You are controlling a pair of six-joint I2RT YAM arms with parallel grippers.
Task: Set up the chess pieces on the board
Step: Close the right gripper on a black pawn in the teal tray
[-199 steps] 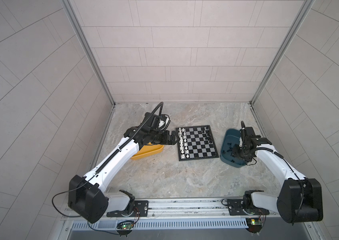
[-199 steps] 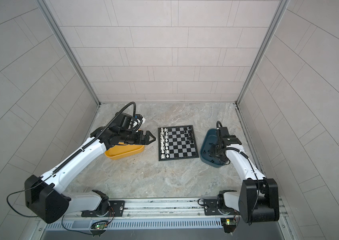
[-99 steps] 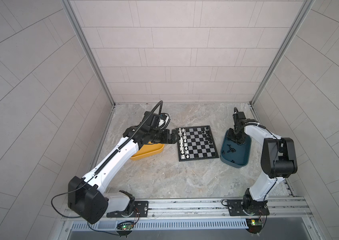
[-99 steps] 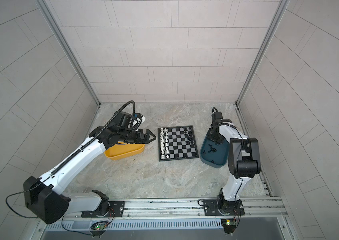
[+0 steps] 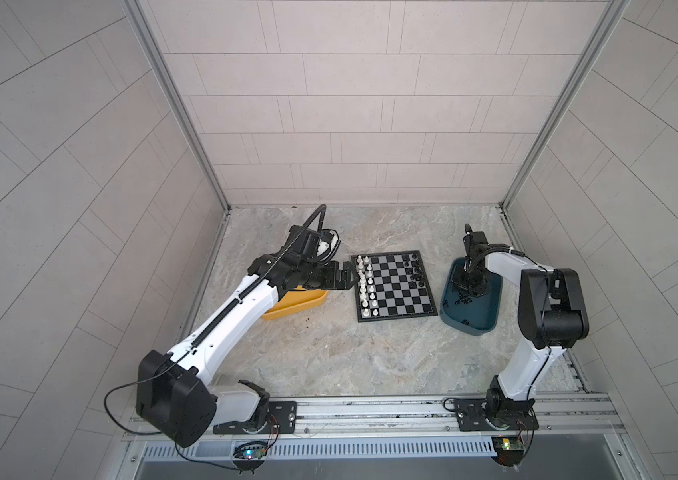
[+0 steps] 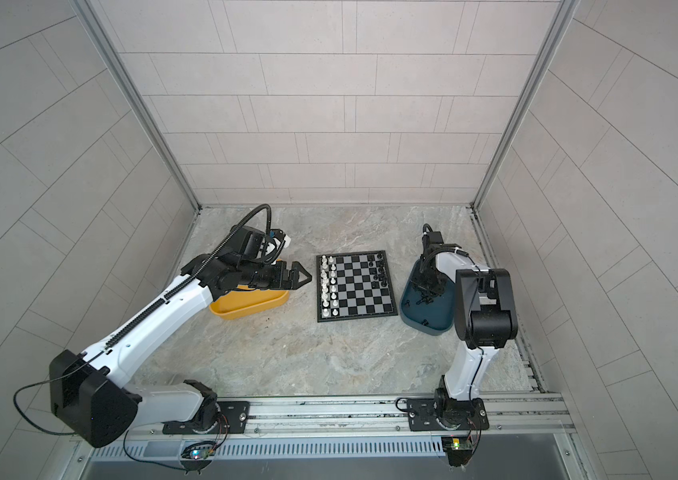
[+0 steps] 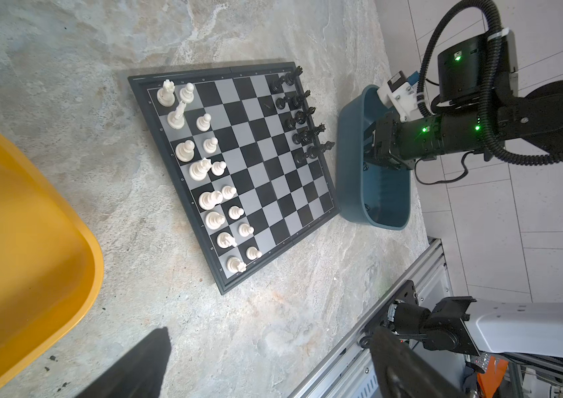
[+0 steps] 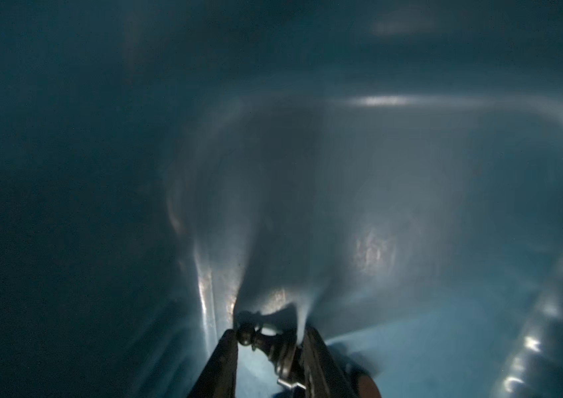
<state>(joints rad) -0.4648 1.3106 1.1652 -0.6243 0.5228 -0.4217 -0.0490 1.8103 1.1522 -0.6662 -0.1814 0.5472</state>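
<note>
Your black-and-grey board (image 5: 401,291) lies flat, the white pieces (image 7: 200,169) in two files along its left edge (one leans), the black pieces (image 7: 299,119) filling part of the right, one black pawn (image 8: 266,344) sideways in the right gripper.

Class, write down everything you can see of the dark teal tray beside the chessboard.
The dark teal tray is a glossy, plastic-looking oblong tub with rounded corners and raised walls. It rests flat on the marbled tabletop, close beside the chessboard. A few loose black pieces lie inside, and the right gripper reaches in, pinching a black piece.
</note>
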